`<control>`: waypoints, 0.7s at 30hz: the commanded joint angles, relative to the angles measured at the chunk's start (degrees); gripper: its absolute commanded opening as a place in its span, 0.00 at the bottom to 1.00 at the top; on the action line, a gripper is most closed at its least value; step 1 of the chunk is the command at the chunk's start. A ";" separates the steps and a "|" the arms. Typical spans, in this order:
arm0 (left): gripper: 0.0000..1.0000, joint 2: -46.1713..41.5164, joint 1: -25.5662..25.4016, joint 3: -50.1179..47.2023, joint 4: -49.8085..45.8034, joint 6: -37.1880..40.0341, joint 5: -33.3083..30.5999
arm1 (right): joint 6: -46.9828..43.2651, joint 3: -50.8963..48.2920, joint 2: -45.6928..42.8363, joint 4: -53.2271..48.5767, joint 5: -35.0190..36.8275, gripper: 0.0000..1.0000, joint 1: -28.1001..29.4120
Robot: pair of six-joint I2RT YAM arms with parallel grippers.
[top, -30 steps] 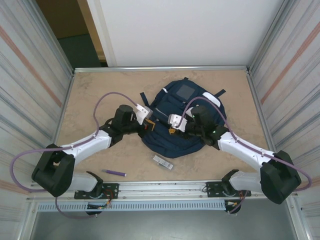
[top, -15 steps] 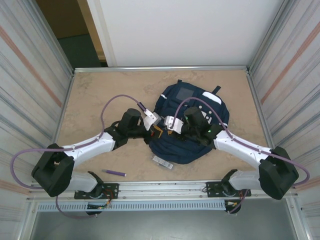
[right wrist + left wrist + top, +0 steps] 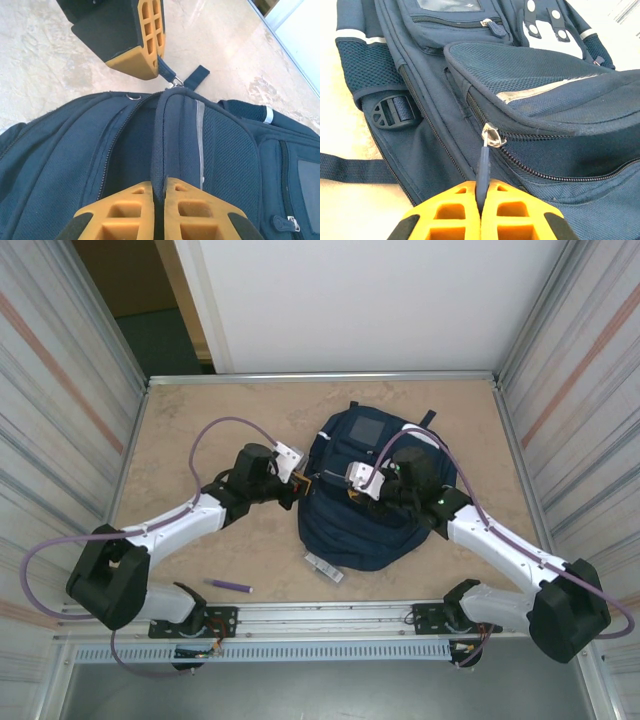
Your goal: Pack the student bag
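Your grippers have parted. The large navy-blue fabric student bag (image 3: 365,535) lies near-to-far, its opening unzipped and contents unseen. The left gripper (image 3: 481,199) pinches the zip pull (image 3: 483,165), the right gripper (image 3: 159,194) the flap (image 3: 176,135).

We see the student bag (image 3: 365,535) as matt navy woven cloth with mesh panels. Its zip pull (image 3: 484,159) joins shiny metal to a dull tab. The left gripper (image 3: 481,192) is matt orange plastic.

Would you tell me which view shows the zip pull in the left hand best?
The left wrist view: the zip pull sits close up, pinched in the left hand, its slider on the bag. The right wrist view shows it smaller, beyond a fold; from the top it is too small to make out.
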 commanded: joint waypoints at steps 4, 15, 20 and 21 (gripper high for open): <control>0.00 -3.67 0.05 -2.98 -0.82 -0.82 -2.23 | -3.24 4.22 7.68 6.89 -7.28 0.00 -3.09; 0.00 -12.74 -0.01 -9.46 -0.06 -7.85 -2.52 | -13.11 26.58 25.02 -1.85 -17.47 0.00 -1.68; 0.00 -7.04 -2.78 -5.90 1.92 -11.57 5.14 | -12.78 24.06 23.03 -9.09 -15.07 0.00 -0.20; 0.00 -6.38 -3.54 -5.18 2.91 -11.64 5.92 | -12.19 21.70 21.42 -9.60 -12.66 0.04 0.53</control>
